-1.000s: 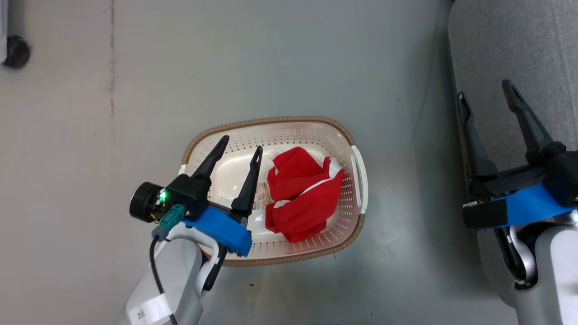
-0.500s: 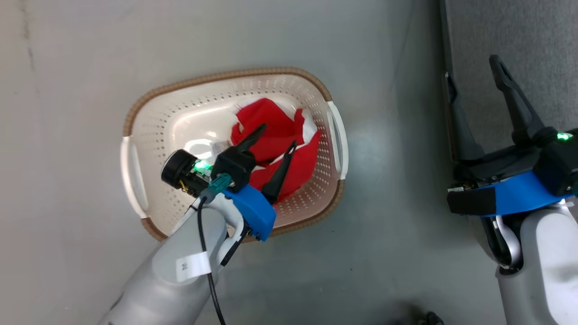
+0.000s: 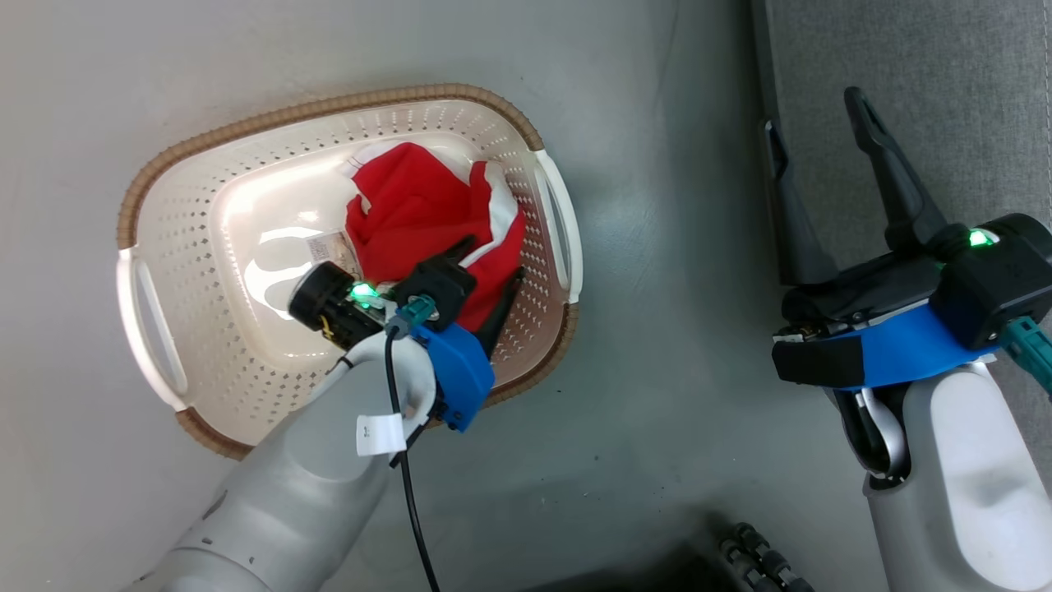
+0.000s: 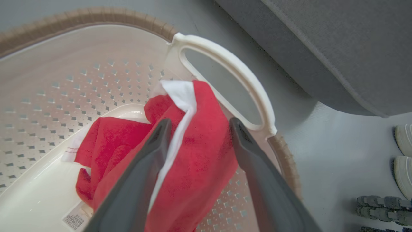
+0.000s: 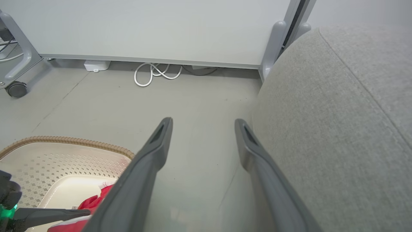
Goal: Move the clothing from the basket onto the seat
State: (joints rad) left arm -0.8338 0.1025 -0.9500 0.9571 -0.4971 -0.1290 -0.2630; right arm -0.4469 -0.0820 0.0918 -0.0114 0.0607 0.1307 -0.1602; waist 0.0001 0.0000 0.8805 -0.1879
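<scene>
The basket (image 3: 230,362) stands on the grey floor (image 3: 657,411), its left half bare down to the pale bottom. A barcode sticker (image 3: 329,247) lies there, just left of the load. The clothing (image 3: 411,205) is bunched against the basket's right wall, directly under the right handle (image 3: 559,222). It is a red heap with a white panel standing up at its top edge. Nothing of it has reached the seat yet.

The left arm reaches down into the basket from the near rim, wrist bent so the fingers slant toward that right wall. The left gripper (image 3: 493,261) has its fingers spread, one on each side of a raised fold. In the left wrist view the left gripper (image 4: 200,124) straddles the red ridge with its white stripe, fabric bulging between the two dark fingers (neither looks pressed in yet). This placement seems chosen so that closing would pinch the thick crest of the heap rather than a loose corner. The handle (image 4: 225,64) sits close beside the outer finger, so there is little room to spare on that side.

Right of the basket comes a strip of bare floor. Over its far side the right gripper (image 3: 812,111) hangs with its fingers parted and nothing between them, along the seat's left edge. Its forearm rises from the lower right corner. From its own camera the right gripper (image 5: 202,123) has only floor between its fingers. The seat (image 5: 338,112) bulks up just beside the outer finger, grey, rounded and seamed. I judge the arm is parked there to keep out of the way.
</scene>
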